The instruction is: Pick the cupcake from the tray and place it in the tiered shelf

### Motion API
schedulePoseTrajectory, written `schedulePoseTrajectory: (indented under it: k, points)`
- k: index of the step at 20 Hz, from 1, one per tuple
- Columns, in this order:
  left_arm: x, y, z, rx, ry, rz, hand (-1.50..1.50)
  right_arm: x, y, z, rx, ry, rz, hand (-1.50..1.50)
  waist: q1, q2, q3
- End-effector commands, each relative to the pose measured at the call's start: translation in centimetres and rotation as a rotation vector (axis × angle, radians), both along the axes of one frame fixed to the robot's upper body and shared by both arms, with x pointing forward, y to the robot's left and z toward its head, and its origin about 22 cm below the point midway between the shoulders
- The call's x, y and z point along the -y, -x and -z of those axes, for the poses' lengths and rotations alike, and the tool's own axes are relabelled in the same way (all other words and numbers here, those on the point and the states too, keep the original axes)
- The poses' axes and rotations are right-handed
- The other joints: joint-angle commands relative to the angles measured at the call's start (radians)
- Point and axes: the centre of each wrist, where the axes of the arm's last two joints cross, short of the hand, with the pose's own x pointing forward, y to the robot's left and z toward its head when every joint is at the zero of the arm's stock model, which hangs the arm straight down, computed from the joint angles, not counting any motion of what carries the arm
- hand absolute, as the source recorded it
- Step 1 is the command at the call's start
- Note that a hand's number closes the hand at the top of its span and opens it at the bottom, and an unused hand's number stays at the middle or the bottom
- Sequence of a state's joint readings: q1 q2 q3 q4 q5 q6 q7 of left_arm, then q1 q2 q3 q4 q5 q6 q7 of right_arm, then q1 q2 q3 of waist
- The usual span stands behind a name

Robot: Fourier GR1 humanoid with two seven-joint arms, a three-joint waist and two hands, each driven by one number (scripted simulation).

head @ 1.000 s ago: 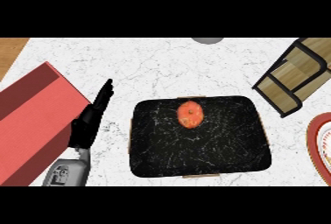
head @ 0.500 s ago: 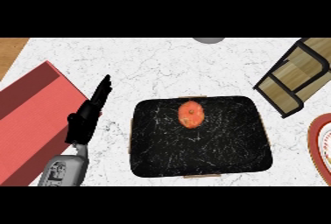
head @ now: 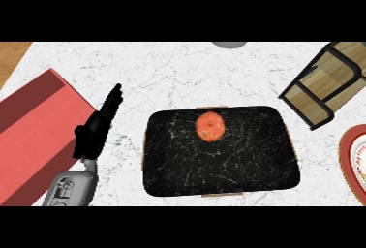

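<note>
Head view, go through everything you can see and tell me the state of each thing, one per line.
cupcake: sitting on the tray, toward its far edge, untouched.
tray: flat on the counter, holding only the cupcake.
tiered shelf: at the far right, nothing visible on it.
left hand: open, fingers straight, beside the tray and holding nothing.
right hand: not in view.
red box: at the left.
plate: at the right edge, partly cut off.
</note>
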State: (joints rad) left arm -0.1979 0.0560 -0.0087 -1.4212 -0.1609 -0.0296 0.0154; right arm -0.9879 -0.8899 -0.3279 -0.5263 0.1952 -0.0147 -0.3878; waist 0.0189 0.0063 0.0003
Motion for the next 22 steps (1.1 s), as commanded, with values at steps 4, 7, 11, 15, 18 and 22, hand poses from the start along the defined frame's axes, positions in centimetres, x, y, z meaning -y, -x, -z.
schedulePoseTrajectory:
  k: [4,7,11,15,18,22]
  points:
    - [-0.4,0.6,-0.9,0.007,-0.021,-0.007,0.0,0.8,0.4,-2.2,-0.034,-0.124,-0.105,-1.5,-0.002,-0.004,0.0]
    - [0.5,-0.7,-0.6,0.01,-0.008,0.019,0.0,1.2,0.4,-1.8,-0.025,-0.138,-0.163,-1.5,-0.003,0.0,0.0]
    - [0.9,-0.1,0.3,0.001,-0.014,0.004,0.0,2.0,1.3,-5.5,0.018,-0.236,-0.154,-1.5,0.003,0.001,0.0]
    - [-0.2,0.5,-0.8,0.012,0.004,0.006,0.0,3.5,2.7,-7.3,0.072,-0.452,-0.147,-1.5,0.005,-0.003,0.0]
    - [1.3,0.3,-1.1,-0.003,-0.002,0.016,0.0,4.9,4.4,-9.0,0.134,-0.527,-0.075,-1.5,0.009,0.002,0.001]
    - [1.9,0.8,0.1,0.025,0.005,0.022,0.0,9.2,9.5,-9.8,0.071,-0.562,0.038,-1.5,0.011,0.009,0.002]
